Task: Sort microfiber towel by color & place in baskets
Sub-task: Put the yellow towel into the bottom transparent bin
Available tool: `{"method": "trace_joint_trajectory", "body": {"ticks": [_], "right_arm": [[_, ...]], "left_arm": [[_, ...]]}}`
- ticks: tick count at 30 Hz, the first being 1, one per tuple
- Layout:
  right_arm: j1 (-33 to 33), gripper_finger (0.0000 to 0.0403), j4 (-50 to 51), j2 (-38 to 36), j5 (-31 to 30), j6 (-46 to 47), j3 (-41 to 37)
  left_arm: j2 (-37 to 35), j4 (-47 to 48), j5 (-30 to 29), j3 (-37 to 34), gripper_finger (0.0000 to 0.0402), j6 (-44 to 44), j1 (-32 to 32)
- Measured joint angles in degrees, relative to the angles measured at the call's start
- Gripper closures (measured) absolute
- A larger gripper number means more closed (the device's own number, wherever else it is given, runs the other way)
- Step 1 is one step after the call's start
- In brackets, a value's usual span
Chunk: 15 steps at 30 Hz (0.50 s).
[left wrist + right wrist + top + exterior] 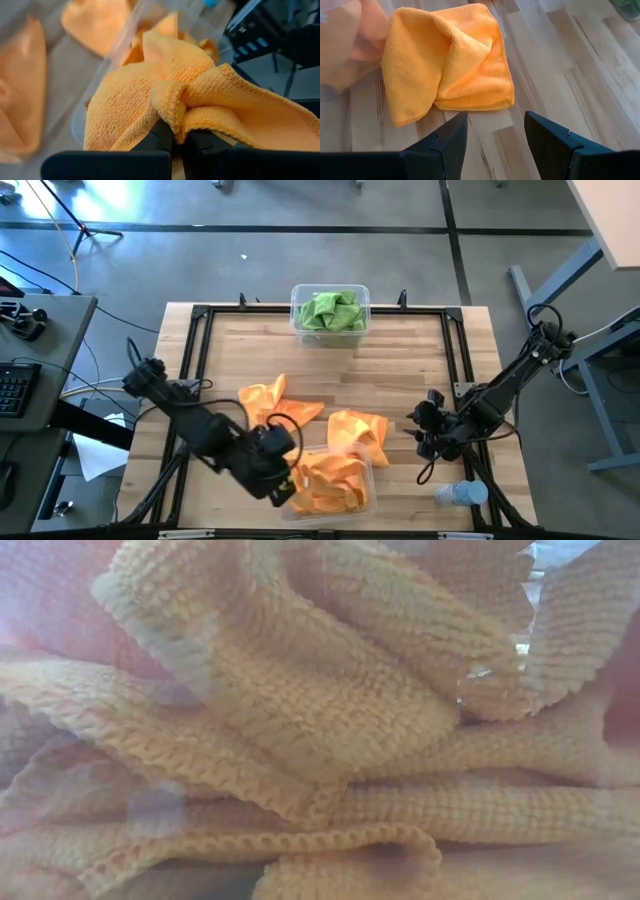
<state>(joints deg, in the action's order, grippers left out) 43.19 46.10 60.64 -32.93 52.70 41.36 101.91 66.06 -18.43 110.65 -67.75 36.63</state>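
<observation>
My left gripper (290, 488) is shut on an orange microfiber towel (150, 100) and holds it over the near clear basket (368, 480), which has orange towels (300, 740) in it. Two more orange towels lie crumpled on the table: one (275, 402) beside my left arm, one (450, 60) in front of my right gripper (495, 135). That gripper is open, a little short of the towel and above the wood. The far basket (330, 310) holds green towels. My left gripper pinches a bunched fold of the orange towel with a hemmed edge (172, 107) between its two fingers, several layers gathered together. The fingers slant downward. The cloth spreads out slack past the fingers over the basket's rim (100, 85). I cannot tell whether its far part rests on the towels inside.
A small light-blue bottle (460, 494) is near the table's front right corner, beside my right arm. A black frame (200, 315) runs around the tabletop. Bare wood (400, 370) lies between the two baskets and to the right of the loose towels.
</observation>
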Motion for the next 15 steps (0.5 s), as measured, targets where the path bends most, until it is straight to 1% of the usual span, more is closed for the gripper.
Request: {"method": "trace_joint_trajectory", "body": {"ticks": [4,8,12,15], "right_arm": [[0.0,0.0211,0.0,0.0,-0.1,0.9,0.0],[0.0,0.0211,0.0,0.0,-1.5,0.9,0.0],[0.0,0.0211,0.0,0.0,-1.6,0.9,0.0],[0.0,0.0211,0.0,0.0,-1.6,0.9,0.0]], "left_arm": [[3.8,0.0,5.4,0.0,0.0401,-5.4,-1.8],[7.4,-0.2,7.6,0.0,0.0401,-8.7,-3.8],[10.8,-0.6,9.1,0.0,0.0401,-11.5,-7.1],[13.2,-3.3,11.4,0.0,0.0401,-12.6,-8.9]]}}
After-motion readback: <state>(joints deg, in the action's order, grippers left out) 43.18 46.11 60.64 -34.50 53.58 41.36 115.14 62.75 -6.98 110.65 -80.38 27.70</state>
